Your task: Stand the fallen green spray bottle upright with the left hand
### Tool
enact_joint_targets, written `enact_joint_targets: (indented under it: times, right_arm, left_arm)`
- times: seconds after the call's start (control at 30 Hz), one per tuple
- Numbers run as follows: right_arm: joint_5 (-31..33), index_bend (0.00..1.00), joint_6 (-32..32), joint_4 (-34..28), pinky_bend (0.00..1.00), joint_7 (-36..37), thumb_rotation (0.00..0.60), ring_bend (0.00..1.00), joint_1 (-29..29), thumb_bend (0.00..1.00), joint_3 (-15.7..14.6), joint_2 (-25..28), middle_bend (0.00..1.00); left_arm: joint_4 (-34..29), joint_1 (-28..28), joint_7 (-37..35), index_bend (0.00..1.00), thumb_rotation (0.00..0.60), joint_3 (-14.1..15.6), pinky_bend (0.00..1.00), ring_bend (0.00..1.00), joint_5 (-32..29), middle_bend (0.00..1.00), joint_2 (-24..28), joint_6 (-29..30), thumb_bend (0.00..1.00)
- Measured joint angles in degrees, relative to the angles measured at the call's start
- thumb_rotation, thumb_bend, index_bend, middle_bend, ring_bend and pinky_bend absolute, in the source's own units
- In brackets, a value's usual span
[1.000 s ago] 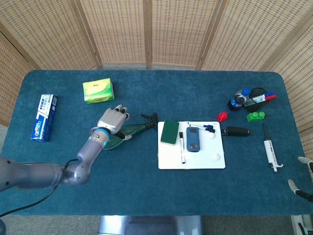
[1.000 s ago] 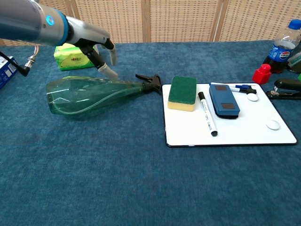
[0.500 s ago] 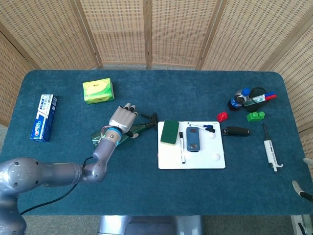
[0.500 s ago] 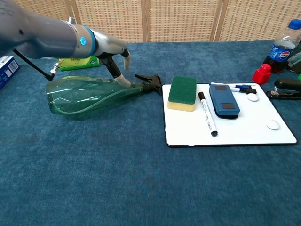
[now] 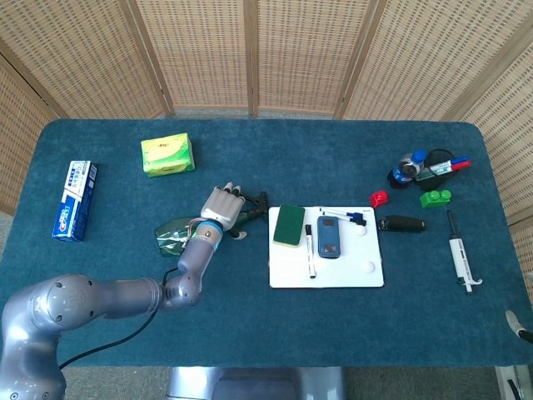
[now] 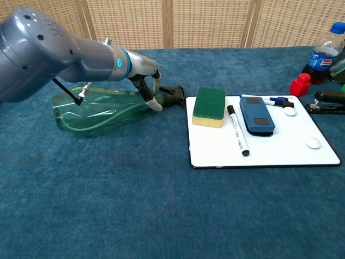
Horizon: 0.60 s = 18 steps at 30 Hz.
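Lying on its side on blue cloth table (image 5: 250, 333), green spray bottle (image 6: 91, 110) points its black nozzle at whiteboard (image 6: 280, 148). Left hand (image 5: 221, 205) sits over bottle neck, fingers (image 6: 155, 103) reaching down around it; firm grip or not: can't tell. Right hand (image 5: 520, 326) barely in frame, state unclear. Pepsi logo legible on drink bottle (image 6: 322, 51). Toothpaste box (image 5: 75, 200) text too small to read.

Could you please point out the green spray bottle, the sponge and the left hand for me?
green spray bottle (image 6: 89, 110): chest view, on its clear green body.
sponge (image 6: 209, 102): chest view, on its green top face.
left hand (image 5: 221, 205): head view, on its back.
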Motion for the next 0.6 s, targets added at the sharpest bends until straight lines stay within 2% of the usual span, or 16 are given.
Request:
enact_joint_targets:
  times: [0.33,0.43,0.6]
  right_arm:
    - [0.1,0.24,0.2,0.2,0.06,0.7,0.600,0.02,-0.4,0.31,0.1,0.1,0.30]
    - [0.1,0.24,0.3,0.3,0.06,0.9,0.600,0.02,-0.5,0.31,0.2,0.1,0.30]
    - [0.1,0.25,0.2,0.5,0.06,1.1,0.600,0.02,-0.5,0.31,0.2,0.0,0.30]
  left_arm:
    - [2.6,0.1,3.3,0.26,0.378,-1.2,0.27,0.02,-1.3,0.10,-2.9,-0.6,0.26]
    - [3.0,0.3,4.1,0.26,0.397,-1.5,0.29,0.07,-1.4,0.13,-3.3,-0.5,0.26]
    - [3.3,0.8,4.7,0.29,0.497,-2.0,0.40,0.21,-0.9,0.21,-3.7,0.0,0.31]
